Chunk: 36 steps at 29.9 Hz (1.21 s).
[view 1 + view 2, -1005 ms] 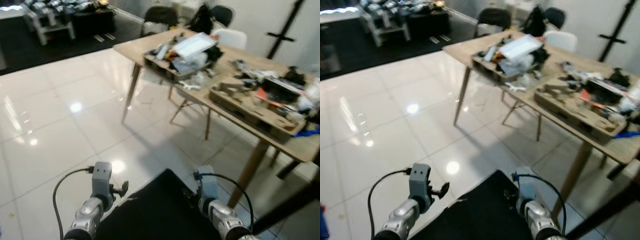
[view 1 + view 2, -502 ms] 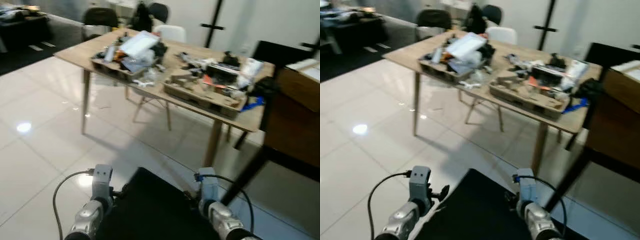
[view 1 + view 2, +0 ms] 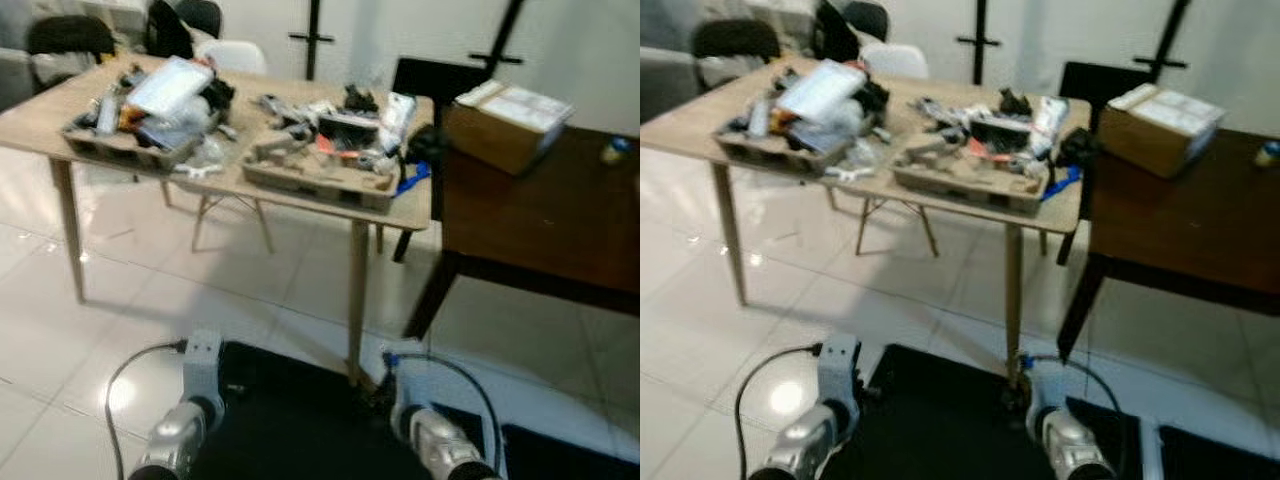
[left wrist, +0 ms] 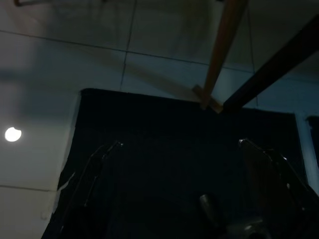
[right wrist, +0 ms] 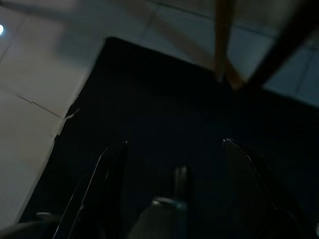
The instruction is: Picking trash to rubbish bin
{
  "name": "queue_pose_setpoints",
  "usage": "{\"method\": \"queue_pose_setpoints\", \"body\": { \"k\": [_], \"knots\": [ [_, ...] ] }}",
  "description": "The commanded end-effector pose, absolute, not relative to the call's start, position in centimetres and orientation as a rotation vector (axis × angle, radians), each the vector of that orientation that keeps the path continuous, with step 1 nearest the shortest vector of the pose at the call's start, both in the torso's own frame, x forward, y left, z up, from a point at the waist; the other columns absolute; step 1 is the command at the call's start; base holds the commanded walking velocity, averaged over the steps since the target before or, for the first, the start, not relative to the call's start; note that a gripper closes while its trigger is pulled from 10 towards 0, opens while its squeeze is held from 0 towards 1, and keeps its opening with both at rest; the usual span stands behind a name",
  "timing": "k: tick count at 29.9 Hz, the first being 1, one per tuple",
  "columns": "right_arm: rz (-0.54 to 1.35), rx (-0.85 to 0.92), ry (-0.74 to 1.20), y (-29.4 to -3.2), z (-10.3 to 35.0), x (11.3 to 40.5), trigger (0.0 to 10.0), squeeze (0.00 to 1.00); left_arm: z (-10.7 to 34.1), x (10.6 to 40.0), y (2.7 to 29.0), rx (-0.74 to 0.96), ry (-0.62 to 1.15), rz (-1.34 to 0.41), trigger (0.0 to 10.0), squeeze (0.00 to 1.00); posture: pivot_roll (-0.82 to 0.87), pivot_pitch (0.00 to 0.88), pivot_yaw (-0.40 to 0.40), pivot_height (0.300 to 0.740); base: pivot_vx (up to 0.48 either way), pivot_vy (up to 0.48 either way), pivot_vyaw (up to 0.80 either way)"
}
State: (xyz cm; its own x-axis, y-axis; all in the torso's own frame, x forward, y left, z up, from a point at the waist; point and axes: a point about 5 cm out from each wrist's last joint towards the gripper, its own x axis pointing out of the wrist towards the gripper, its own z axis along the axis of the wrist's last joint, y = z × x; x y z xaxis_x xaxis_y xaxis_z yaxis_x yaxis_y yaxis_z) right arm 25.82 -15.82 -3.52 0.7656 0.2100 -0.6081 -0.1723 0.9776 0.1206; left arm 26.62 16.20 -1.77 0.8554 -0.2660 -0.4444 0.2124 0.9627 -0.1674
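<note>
Both arms hang low at the bottom of the eye views, the left arm [image 3: 200, 365] and the right arm [image 3: 412, 385] over a black floor mat [image 3: 300, 400]. In the dim left wrist view my left gripper [image 4: 179, 142] is open above the mat, nothing between its fingers. My right gripper [image 5: 174, 143] is open too, over the same mat. Ahead stands a light wooden table [image 3: 40, 120] with two cardboard trays [image 3: 320, 178] heaped with mixed clutter and scraps.
A dark brown table [image 3: 540, 220] with a cardboard box [image 3: 510, 125] on it stands to the right, touching the wooden table. A wooden table leg [image 3: 357, 290] comes down at the mat's far edge. Chairs [image 3: 70, 35] stand behind. Glossy white tiles [image 3: 150, 290] lie to the left.
The whole view has swung to the right: the cluttered table has slid leftward in the picture, and the dark table with the box has come in. Both arms hang as before.
</note>
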Motion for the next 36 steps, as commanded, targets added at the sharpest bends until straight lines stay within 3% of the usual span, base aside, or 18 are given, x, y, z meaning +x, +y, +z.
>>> {"method": "queue_pose_setpoints", "body": {
  "k": [1, 28, 36],
  "knots": [
    [0.188, 0.052, 0.681, -16.39, -3.67, 25.63, 10.0, 0.0, -2.14, 26.26, 16.22, -0.108, 0.506, -0.254, 10.0, 0.0, -0.08, 0.084, 0.02, 0.74, 0.0, 0.0, -0.8],
    [0.198, 0.06, 0.67, -16.2, -3.63, 25.6, 10.0, 0.0, -2.19, 26.15, 16.44, -0.099, 0.505, -0.249, 10.0, 0.0, -0.09, 0.059, 0.021, 0.74, 0.0, 0.0, -0.8],
    [0.239, 0.07, 0.65, -15.8, -3.38, 25.8, 10.0, 0.0, -2.01, 26.3, 16.94, -0.087, 0.489, -0.213, 10.0, 0.0, -0.08, 0.052, 0.012, 0.74, 0.0, 0.0, 0.0]
  ]
}}
